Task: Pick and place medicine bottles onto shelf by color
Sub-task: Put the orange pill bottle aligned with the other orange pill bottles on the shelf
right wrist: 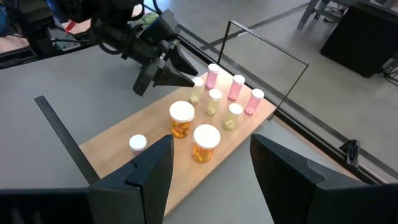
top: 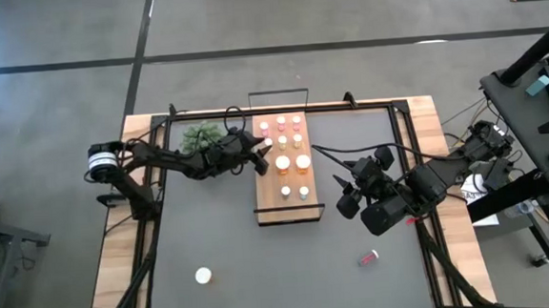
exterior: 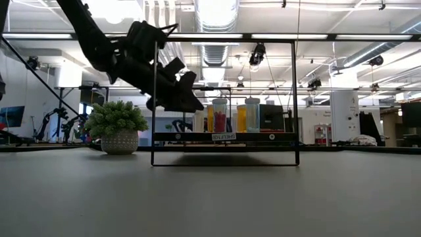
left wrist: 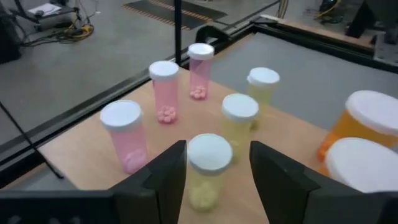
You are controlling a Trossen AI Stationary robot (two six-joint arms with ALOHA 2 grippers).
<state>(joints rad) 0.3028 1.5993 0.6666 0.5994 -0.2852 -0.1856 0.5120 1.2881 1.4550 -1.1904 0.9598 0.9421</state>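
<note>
The shelf (top: 286, 187) is a light-wood board with black wire rails, lying at the table's far middle. On it stand pink bottles (left wrist: 165, 90), whitish bottles (left wrist: 239, 118) and two orange bottles (right wrist: 206, 142), all upright on their bases with white caps. My left gripper (left wrist: 217, 149) is open at the shelf's far left part, one finger on either side of a whitish bottle (left wrist: 207, 171) that stands on the board. To the right of the shelf, my right gripper (top: 348, 192) hovers open above the table with nothing between its fingers. My left gripper comes nearly level from the table's left side and straddles the whitish bottle's cap (left wrist: 210, 152). A gap shows between the cap and one finger (left wrist: 273, 177). The other finger (left wrist: 168, 177) is right beside the cap; whether it touches, I cannot tell. The bottle stands upright on the shelf.
A green plant in a pot (top: 200, 137) stands just left of the shelf, under my left arm. A white-capped bottle (top: 203, 275) stands near the table's front left. A red bottle (top: 369, 258) lies near the front right. The table's black frame (top: 281, 109) runs around the mat.
</note>
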